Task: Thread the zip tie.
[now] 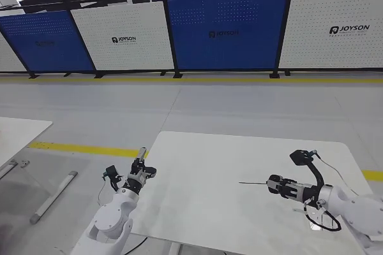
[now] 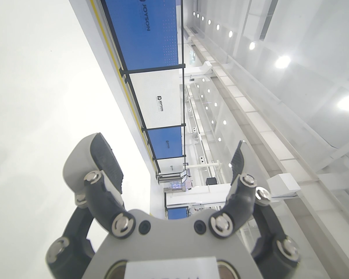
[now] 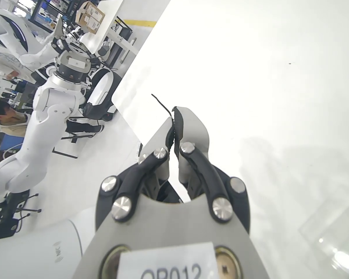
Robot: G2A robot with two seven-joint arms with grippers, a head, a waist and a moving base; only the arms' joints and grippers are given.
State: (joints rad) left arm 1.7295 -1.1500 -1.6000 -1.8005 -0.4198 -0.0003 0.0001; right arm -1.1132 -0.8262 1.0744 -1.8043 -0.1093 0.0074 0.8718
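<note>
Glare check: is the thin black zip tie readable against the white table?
Top view: even light; the thin black zip tie reads dark on the white table, jutting from the right gripper. Right wrist view: table nearly blown out, yet the tie's tip contrasts beyond the shut jaws; a lamp reflection glints on the tabletop. Left wrist view: ceiling lamps flare.

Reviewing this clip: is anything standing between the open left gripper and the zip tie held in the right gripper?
Nothing visible does. The right gripper is shut on the zip tie, whose free end points across the table toward the open left gripper at the opposite edge.
</note>
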